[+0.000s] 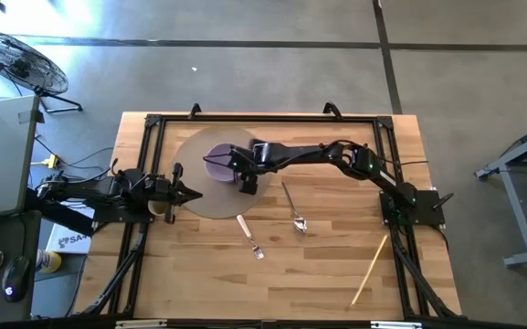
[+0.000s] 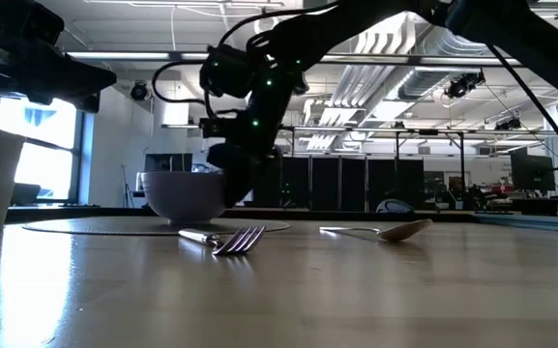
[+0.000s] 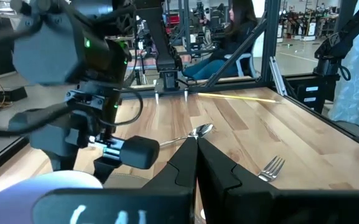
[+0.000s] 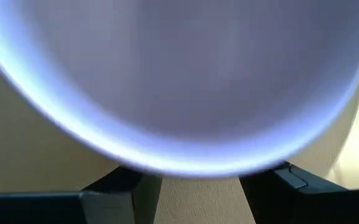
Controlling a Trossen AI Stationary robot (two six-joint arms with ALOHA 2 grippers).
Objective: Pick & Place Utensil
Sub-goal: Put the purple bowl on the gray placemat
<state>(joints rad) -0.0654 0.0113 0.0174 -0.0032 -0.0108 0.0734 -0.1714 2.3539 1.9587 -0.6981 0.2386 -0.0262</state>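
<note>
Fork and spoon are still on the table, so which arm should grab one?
Probably right. Its gripper hangs by the bowl, near the fork and spoon. The left gripper waits at the mat's left edge.

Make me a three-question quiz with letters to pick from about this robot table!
1. Where is the bowl?
A. on the round mat
B. on the floor
C. beside the yellow stick

2. How many metal utensils lie on the bare table?
A. none
B. two
C. five

3. How are the left pincer's fingers?
A. wide open
B. holding the fork
C. shut, empty

Answers:
1 A, the bowl stands on the mat, under the right pincer.
2 B, a fork and a spoon.
3 C, the left wrist view shows its fingers together, nothing between.
</note>
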